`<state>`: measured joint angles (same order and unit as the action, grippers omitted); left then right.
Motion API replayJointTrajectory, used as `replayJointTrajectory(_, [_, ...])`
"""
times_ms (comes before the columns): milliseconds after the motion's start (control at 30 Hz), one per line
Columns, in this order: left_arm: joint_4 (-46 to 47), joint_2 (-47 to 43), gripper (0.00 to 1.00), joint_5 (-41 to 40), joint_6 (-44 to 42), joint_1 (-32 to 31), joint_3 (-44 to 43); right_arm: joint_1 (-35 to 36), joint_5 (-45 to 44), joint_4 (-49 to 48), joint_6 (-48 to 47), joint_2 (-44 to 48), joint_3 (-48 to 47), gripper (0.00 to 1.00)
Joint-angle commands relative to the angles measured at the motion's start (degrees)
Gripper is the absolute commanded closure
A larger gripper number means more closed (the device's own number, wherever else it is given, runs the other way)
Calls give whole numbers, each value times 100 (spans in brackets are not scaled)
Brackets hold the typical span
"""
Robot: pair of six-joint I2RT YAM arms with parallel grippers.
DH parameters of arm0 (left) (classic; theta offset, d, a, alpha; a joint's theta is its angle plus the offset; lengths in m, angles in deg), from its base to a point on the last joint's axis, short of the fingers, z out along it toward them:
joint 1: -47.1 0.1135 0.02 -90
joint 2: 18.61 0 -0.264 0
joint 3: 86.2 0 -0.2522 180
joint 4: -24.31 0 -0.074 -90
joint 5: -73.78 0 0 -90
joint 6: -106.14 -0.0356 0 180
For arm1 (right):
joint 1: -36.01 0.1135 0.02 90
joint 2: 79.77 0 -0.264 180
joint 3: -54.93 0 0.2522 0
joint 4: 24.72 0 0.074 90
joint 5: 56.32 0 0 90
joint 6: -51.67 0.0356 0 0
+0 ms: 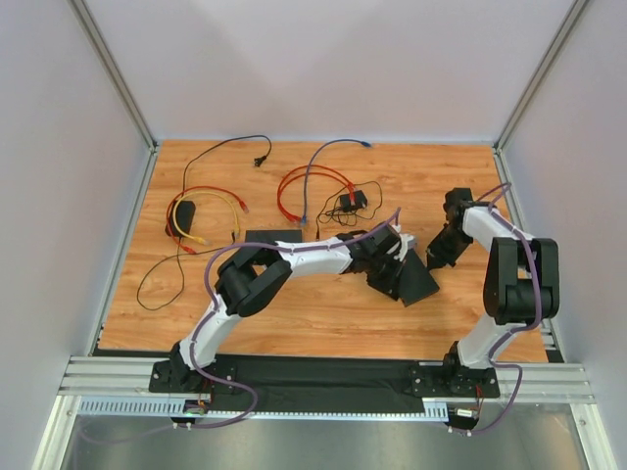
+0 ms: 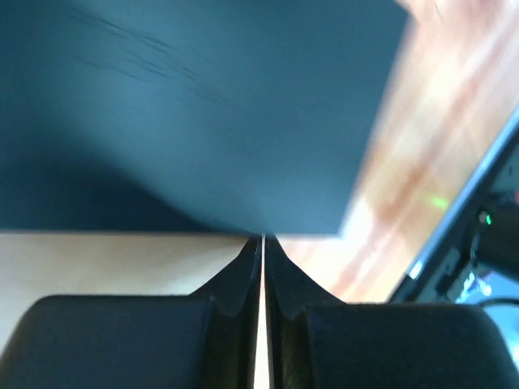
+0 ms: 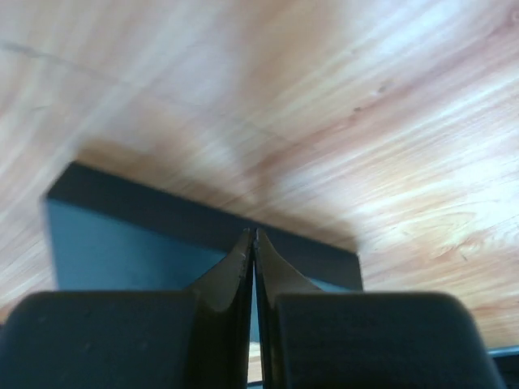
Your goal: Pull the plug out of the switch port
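Top external view, item list.

Table (image 1: pixel 323 323): flat board with a pale orange wood grain, enclosed on three sides by plain white walls (image 1: pixel 313 69). Its near edge is bounded by a black mat (image 1: pixel 323 372) and ribbed metal rails (image 1: pixel 108 377).

Switch (image 1: pixel 418 284): flat, matt black rectangular box, laid askew on the board. Bare wood is left on the near side of the switch and to its right as far as the wall. Which plug is seated in its port cannot be told.

Beyond and left of the switch, room is taken up by a red cable (image 1: pixel 281 196), a blue cable (image 1: pixel 343 143), a small black adapter (image 1: pixel 349 201) and a second flat black panel (image 1: pixel 271 237). A thin black cable (image 1: pixel 139 284) is looped far to the switch's left, close to the board's edge.

Left gripper (image 2: pixel 262 240): smooth, tapered fingers of black moulding. They are pressed almost together, with only a hairline of light seen between them, and nothing is gripped. The tips are set at the straight lower edge of the switch's dark, faintly scratched top face.

Right gripper (image 3: pixel 254 237): same form, fingers closed tip to tip, nothing held. The tips are placed at an edge of the switch, where a dark side wall and a blue-grey top are seen against glossy wood.
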<state>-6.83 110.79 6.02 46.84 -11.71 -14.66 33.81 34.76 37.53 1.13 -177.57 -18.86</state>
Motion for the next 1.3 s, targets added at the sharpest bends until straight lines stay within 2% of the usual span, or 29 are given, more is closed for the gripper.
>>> replayJointTrajectory(0, [641, -853, 91, -156, 182, -307, 424, 132, -96, 169, -298, 217, -439, 97])
replayJointTrajectory(33, [562, -1247, 91, -707, 52, -289, 565, 106, -387, 335, -377, 374, -474, 96])
replayJointTrajectory(133, [350, -1881, 85, -1212, -186, -53, 935, 27, -749, 538, -422, 786, -352, 96])
replayJointTrajectory(233, [35, -2068, 78, -1152, -388, 351, 857, 0, -917, 547, -431, 1313, 226, 95])
replayJointTrajectory(433, [-72, -1508, 79, -598, -906, 1028, 233, 0, -873, 478, -352, 2175, 1089, 95])
replayJointTrajectory(500, [-81, -1305, 89, -580, -1065, 1073, -92, 0, -829, 416, -264, 2335, 1431, 96])
replayJointTrajectory(533, [-81, -1060, 98, -589, -1170, 1099, -189, 0, -785, 337, -246, 2466, 1554, 96])
replayJointTrajectory(600, [-168, -813, 100, -694, -1276, 1117, -575, 0, -645, 240, -141, 2616, 1704, 96])
replayJointTrajectory(700, [-388, -251, 100, -765, -1294, 1126, -1059, 0, -671, 214, 17, 2687, 1793, 96])
replayJointTrajectory(1033, [-169, 419, 100, -950, -1145, 1126, -1420, 0, -381, -340, 96, 2186, 1916, 97])
replayJointTrajectory(1133, [-125, 472, 100, -835, -1128, 1117, -1385, 0, -319, -445, 158, 2055, 1864, 97])
replayJointTrajectory(1267, [235, 270, 100, -633, -952, 1082, -736, 0, -240, -595, 211, 1809, 1627, 97])
